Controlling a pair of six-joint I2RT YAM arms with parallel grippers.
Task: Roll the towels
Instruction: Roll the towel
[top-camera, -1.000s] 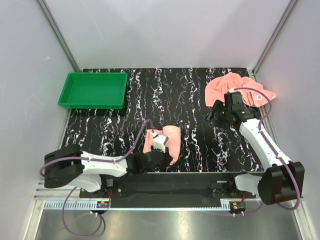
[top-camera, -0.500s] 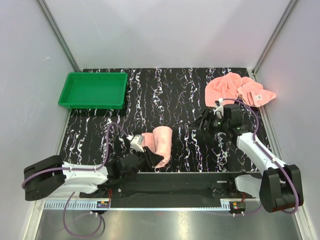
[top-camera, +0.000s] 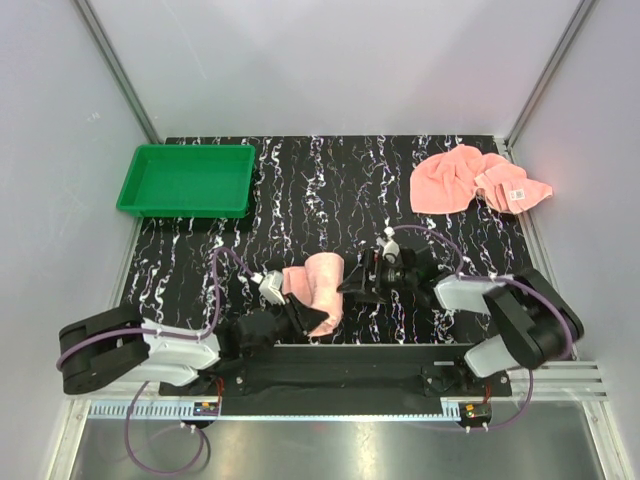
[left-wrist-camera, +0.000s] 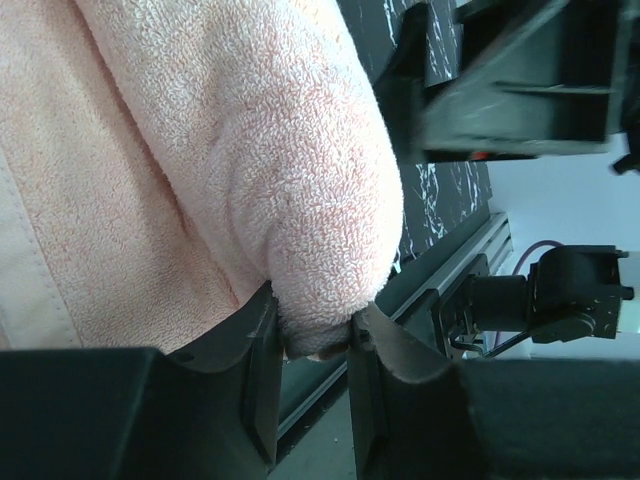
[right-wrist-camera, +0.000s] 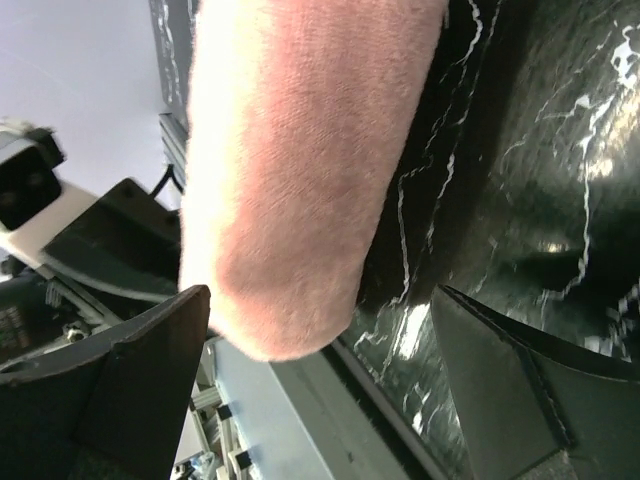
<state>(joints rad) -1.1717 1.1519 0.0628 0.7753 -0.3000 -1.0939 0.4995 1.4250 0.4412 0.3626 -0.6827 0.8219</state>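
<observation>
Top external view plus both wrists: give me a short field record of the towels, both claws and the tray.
rolled towel: bundled into a roll at the near middle of the table
loose towel: crumpled at the far right corner, white label showing, neither claw on it
left claw: shut, pinching an end of the rolled towel
right claw: open, jaws wide to either side of the rolled towel's end
green tray: far left corner, apart from both towels
</observation>
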